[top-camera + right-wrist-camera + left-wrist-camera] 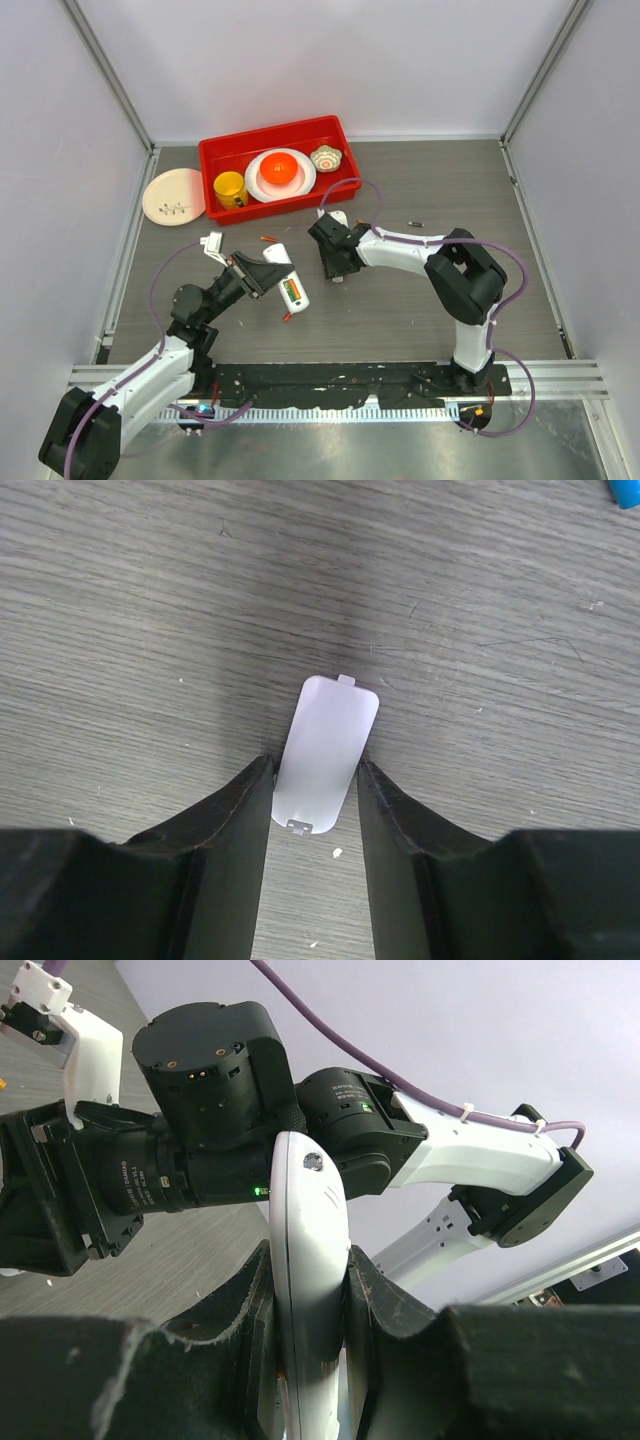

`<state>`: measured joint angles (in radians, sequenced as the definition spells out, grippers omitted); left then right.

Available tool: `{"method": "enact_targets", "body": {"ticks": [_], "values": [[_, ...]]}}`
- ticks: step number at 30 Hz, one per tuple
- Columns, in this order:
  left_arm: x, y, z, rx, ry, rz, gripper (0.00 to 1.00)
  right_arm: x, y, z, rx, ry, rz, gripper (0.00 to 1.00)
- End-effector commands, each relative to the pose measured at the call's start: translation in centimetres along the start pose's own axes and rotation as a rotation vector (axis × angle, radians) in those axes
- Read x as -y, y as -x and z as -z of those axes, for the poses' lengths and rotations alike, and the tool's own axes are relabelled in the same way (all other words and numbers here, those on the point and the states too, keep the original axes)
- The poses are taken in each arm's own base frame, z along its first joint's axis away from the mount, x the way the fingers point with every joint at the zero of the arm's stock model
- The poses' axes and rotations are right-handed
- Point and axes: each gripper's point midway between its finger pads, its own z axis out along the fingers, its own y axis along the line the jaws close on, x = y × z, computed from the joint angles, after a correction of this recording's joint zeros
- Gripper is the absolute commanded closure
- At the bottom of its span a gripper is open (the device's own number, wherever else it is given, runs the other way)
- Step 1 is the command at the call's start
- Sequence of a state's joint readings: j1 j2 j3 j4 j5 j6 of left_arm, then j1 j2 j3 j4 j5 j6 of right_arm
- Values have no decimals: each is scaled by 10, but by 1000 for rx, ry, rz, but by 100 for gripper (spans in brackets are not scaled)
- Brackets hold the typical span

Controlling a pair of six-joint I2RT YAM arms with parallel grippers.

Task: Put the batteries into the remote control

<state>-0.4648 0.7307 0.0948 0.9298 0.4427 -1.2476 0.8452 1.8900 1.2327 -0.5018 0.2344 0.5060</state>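
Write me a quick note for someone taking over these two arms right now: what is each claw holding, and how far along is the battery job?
Left gripper: shut on the remote control, compartment facing up.
Right gripper: still closing on the white battery cover, low over the table.
Done: batteries appear seated in the open compartment.
Left: fit the cover onto the remote control. Spare batteries lie loose on the table.
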Motion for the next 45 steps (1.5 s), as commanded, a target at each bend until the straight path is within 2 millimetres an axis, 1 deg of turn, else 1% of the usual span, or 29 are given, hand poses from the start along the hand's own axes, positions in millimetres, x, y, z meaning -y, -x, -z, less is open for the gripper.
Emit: {"method": "enact_targets", "body": {"ticks": [1, 3, 6, 7, 8, 11, 12, 13, 14, 15, 18, 19, 22, 27, 32, 36, 39, 45], "values": [[19, 7, -1, 20, -69, -39, 100, 2, -25, -7, -86, 6, 27, 58], [19, 6, -1, 18, -68, -39, 100, 2, -29, -7, -99, 20, 21, 64], [18, 7, -2, 18, -64, -36, 100, 3, -34, -6, -112, 47, -4, 69], [17, 7, -2, 17, -62, -37, 100, 6, -38, -7, -121, 47, -17, 73], [19, 8, -4, 19, -64, -39, 100, 7, -37, -5, -114, 54, -29, 74], [16, 9, -7, 16, -54, -33, 100, 7, -35, 5, -105, 86, -53, 82], [14, 9, -9, 13, -47, -27, 100, 7, -35, 8, -105, 94, -55, 83], [14, 9, -10, 14, -49, -28, 100, 8, -33, 14, -95, 104, -59, 83], [16, 10, -12, 11, -55, -30, 100, 8, -34, 16, -98, 107, -50, 83], [16, 11, -14, 14, -56, -30, 100, 9, -34, 18, -97, 109, -48, 83], [15, 8, -19, 3, -58, -23, 100, 11, -35, 22, -94, 109, -35, 69], [14, 6, -21, -4, -59, -18, 100, 13, -37, 22, -94, 106, -31, 62], [16, 5, -23, -6, -66, -13, 100, 12, -36, 22, -95, 110, -29, 54], [15, 3, -22, -5, -62, -11, 100, 14, -40, 20, -112, 100, -13, 46], [11, 3, -21, -2, -53, -11, 100, 17, -44, 18, -127, 83, -7, 46], [11, 2, -22, -3, -53, -13, 100, 22, -51, 13, -148, 54, 4, 51], [11, 2, -22, -6, -54, -13, 100, 25, -55, 11, -164, 26, 17, 53], [12, 1, -21, -8, -58, -16, 100, 26, -69, 4, -200, -1, 29, 54]]}}
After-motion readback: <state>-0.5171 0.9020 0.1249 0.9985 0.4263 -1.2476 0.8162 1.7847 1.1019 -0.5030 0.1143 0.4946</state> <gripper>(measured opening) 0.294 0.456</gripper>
